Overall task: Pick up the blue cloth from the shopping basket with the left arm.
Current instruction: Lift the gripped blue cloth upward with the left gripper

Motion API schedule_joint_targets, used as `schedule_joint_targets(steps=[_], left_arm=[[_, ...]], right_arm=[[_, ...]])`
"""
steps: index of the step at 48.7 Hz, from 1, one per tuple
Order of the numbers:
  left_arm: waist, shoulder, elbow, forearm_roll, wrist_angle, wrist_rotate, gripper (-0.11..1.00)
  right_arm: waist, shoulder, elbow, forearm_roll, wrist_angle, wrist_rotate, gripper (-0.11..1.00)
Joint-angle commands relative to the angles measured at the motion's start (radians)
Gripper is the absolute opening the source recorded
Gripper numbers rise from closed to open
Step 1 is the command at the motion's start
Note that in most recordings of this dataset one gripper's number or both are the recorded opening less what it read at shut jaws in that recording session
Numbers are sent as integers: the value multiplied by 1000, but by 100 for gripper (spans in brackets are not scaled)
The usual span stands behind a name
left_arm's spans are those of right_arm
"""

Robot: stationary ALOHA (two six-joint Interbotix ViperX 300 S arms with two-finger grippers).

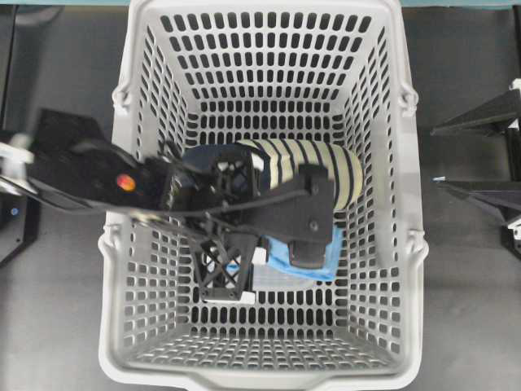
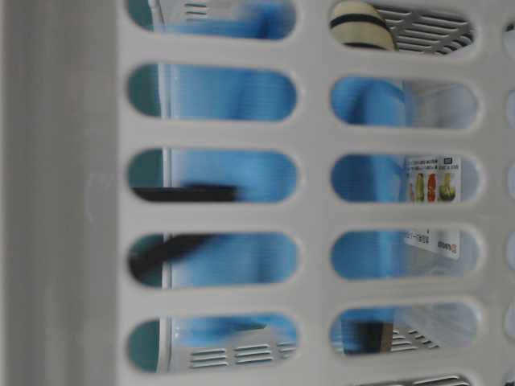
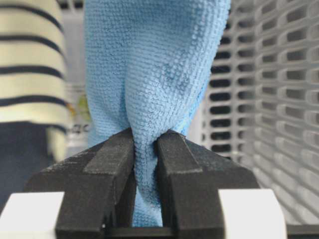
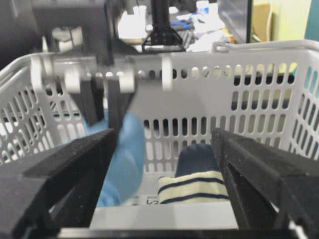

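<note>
- The blue cloth [image 3: 154, 84] is pinched between the two black fingers [image 3: 112, 169] of the left gripper [image 3: 145, 149]; the fabric is bunched into a narrow fold at the grip.
- The cloth is seen inside the shopping basket [image 1: 391, 244], at about 5 o'clock from the striped slipper [image 1: 317, 167] in the overhead view.
- It is judged to be light, soft and limp, so drooping is expected when it is lifted.
- The microfibre looks not slippery; a pinch on a gathered fold is judged enough.
- The right gripper [image 4: 164, 169] is held wide apart, grasping nothing, outside the basket.
</note>
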Motion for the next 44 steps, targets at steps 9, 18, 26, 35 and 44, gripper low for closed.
schedule_joint_targets(steps=[9,18,26,35,44], left_arm=[[-2,-69,-272,3,247,2,9],[-2,-58,-321,5,310,2,9],[-2,-52,-321,5,310,2,9],[3,-51,-321,5,311,0,9],[3,-46,-321,5,310,0,9]], right_arm=[[0,3,-17,3,-8,2,75],[-2,3,-15,3,-6,2,75],[-2,3,-15,3,-8,0,75],[-2,3,-15,3,-8,2,75],[-2,3,-14,3,-8,0,75]])
